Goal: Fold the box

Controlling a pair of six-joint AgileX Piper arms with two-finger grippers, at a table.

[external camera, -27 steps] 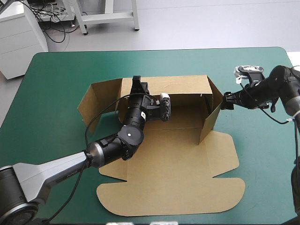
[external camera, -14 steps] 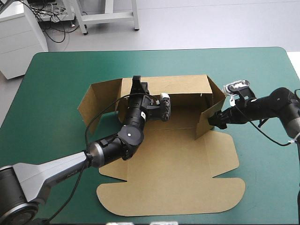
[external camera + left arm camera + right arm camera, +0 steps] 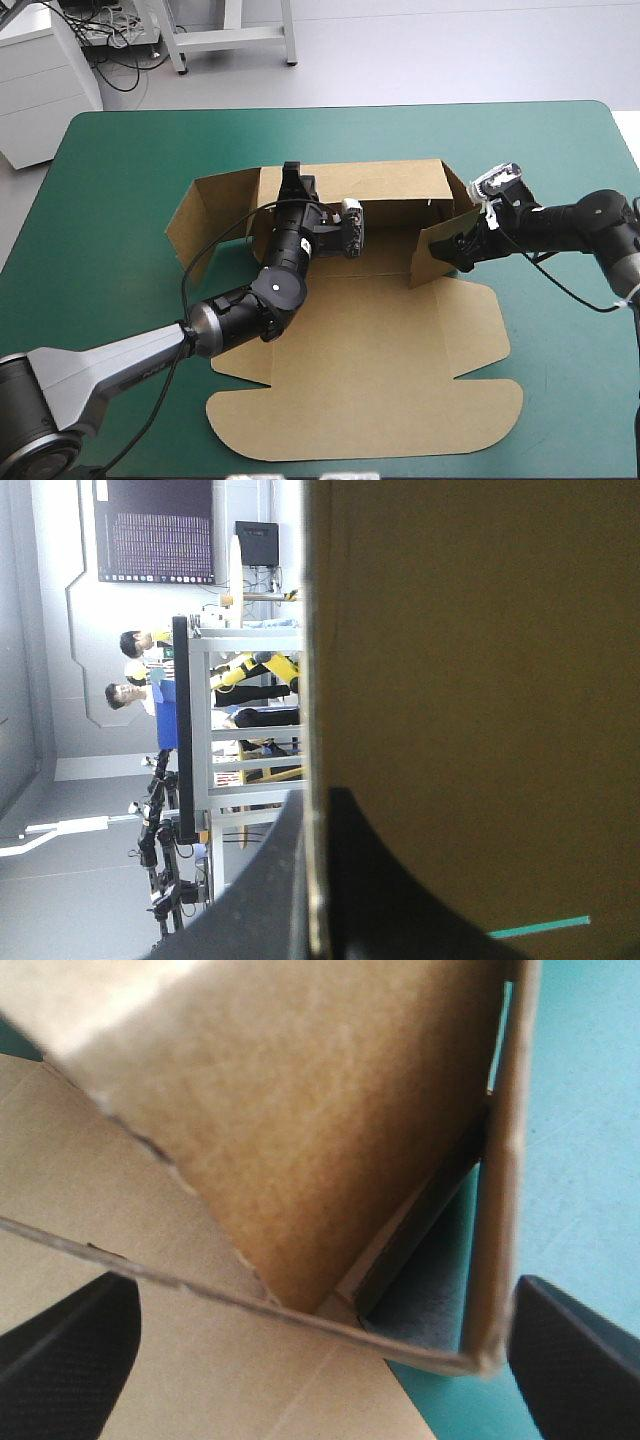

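Observation:
The brown box [image 3: 380,340] lies half raised on the teal-green cover. Its back wall [image 3: 395,183] stands upright, and the lid panel lies flat toward the front edge. My left gripper [image 3: 292,178] is shut on the back wall's top edge near its left end; in the left wrist view the board [image 3: 470,680] runs between the black fingers of the left gripper [image 3: 315,800]. The right side flap [image 3: 438,255] leans inward over the base. My right gripper [image 3: 464,248] is open behind this flap [image 3: 300,1130], and in its wrist view the right gripper [image 3: 322,1290] has the flap's folded corner between its fingers.
The left side flap [image 3: 205,222] stands angled outward from the back wall. Bare teal-green cover [image 3: 120,200] surrounds the board, widest at the left and right. A white cabinet [image 3: 40,80] stands off the table's far left corner.
My right gripper has moved left toward the box's middle, swinging the right side flap inward from its outward slant. The left arm and the back wall have stayed put.

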